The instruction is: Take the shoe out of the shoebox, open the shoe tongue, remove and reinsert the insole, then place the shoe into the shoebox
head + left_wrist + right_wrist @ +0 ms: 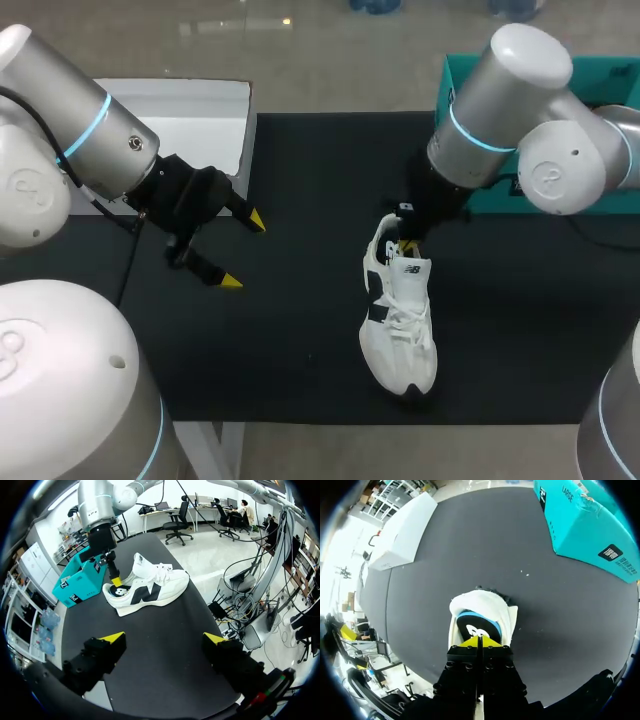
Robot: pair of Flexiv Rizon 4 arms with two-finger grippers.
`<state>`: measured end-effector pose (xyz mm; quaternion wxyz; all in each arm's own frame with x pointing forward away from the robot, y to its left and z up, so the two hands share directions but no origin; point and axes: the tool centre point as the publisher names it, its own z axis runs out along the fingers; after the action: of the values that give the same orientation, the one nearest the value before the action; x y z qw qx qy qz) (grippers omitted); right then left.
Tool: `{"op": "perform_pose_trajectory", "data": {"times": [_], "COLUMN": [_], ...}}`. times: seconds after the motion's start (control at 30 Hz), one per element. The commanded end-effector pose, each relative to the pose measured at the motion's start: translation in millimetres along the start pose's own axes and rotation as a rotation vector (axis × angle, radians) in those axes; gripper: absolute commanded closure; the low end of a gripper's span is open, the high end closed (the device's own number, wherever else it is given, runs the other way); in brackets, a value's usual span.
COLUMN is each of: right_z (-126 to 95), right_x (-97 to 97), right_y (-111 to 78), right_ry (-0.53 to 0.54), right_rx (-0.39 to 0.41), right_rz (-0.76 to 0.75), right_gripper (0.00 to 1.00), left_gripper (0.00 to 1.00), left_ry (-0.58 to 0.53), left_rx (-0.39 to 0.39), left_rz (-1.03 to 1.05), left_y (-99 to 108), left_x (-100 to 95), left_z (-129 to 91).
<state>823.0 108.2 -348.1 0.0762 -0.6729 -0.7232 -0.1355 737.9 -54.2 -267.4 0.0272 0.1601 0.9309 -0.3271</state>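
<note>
One white shoe point(400, 320) stands on the black mat point(300, 330), outside the teal box point(585, 525); right gripper point(406, 246), tips pressed together, sits at its heel opening over the insole point(477, 627); left gripper point(244, 252) hangs spread, well apart

Head view looks down from behind; both wrist views closely share the shoe point(165, 582).

The desk point(300, 180) has a flat, matte black top, evenly lit from above, with soft shadows and a few pale specks on it.
</note>
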Motion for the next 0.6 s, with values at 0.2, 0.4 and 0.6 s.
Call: {"op": "perform_pose_trajectory", "data": {"times": [0.2,0.4,0.6], "right_z": [-2.9,3.7,21.5], "right_x": [-1.2,7.3,6.3], "right_y": [21.5,35.0,35.9], "right_ry": [0.008,0.014,0.011], "right_rx": [-0.031,-0.030,-0.011], "right_rz": [-0.033,-0.067,-0.078], "right_gripper": [1.00,1.00,1.00], "left_gripper": [0.00,0.00,0.00], "left_ry": [0.001,0.001,0.001], "left_rx": [-0.003,-0.003,-0.003], "left_rz": [0.000,0.000,0.000], "left_y": [-0.2,-0.2,-0.2], "left_x": [-0.2,-0.2,-0.2], "left_z": [0.9,0.9,0.9]}}
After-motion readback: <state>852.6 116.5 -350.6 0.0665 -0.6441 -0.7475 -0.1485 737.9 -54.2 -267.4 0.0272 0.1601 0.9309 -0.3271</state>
